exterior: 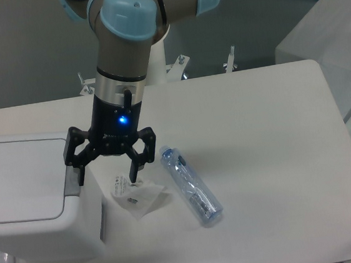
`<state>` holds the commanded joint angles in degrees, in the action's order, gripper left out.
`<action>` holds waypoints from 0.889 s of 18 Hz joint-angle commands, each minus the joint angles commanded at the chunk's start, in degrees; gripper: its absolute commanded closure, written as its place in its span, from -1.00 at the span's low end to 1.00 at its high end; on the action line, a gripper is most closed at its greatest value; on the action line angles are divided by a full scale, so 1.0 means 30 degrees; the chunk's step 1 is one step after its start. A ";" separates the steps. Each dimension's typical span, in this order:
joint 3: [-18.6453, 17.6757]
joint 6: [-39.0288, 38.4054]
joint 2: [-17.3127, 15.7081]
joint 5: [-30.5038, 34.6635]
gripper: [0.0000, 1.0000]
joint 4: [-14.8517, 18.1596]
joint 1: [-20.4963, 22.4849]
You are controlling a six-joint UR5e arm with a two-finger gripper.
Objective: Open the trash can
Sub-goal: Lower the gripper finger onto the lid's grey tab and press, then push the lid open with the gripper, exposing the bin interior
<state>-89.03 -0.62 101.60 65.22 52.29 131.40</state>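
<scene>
One trash can (28,197) stood at the left edge of the white desk (257,135), its flat lid down. One grey push-button (72,180) sat on the rim facing the arm. One end effector (106,173) hung over the desk beside that rim, its two fingers spread apart and holding nothing. The left fingertip (80,177) was at the button; contact could not be confirmed. The right fingertip was high above one crumpled white packet (137,197). One clear plastic bottle (191,185) lay on its side, right of the packet.
</scene>
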 joint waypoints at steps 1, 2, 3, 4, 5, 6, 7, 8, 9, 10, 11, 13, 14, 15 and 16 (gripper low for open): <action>0.0000 0.0000 0.0000 0.0000 -1.00 0.0000 0.0000; 0.0000 0.0000 0.0000 0.0000 -1.00 0.0000 0.0000; 0.0000 0.0000 0.0058 0.0000 -1.00 0.0000 0.0000; 0.0000 0.0000 0.0146 0.0029 -1.00 0.0000 -0.0029; 0.0000 0.0000 0.0146 0.0029 -1.00 0.0000 -0.0029; 0.0000 0.0000 0.0146 0.0029 -1.00 0.0000 -0.0058; 0.0000 0.0000 0.0146 0.0029 -1.00 0.0000 -0.0059; -0.0029 0.0000 0.0146 0.0029 -1.00 0.0000 -0.0088; -0.0088 0.0000 0.0146 0.0029 -1.00 0.0000 -0.0146; -0.0117 0.0029 0.0146 0.0058 -1.00 0.0000 -0.0146; -0.0117 0.0000 0.0117 0.0058 -1.00 0.0000 -0.0146; -0.0117 0.0000 0.0146 0.0088 -1.00 0.0000 -0.0175; -0.0117 0.0000 0.0146 0.0088 -1.00 0.0000 -0.0176; -0.0117 0.0029 0.0146 0.0088 -1.00 0.0000 -0.0176; -0.0117 0.0029 0.0146 0.0088 -1.00 0.0000 -0.0147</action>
<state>-89.38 -0.53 102.04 65.48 52.29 130.96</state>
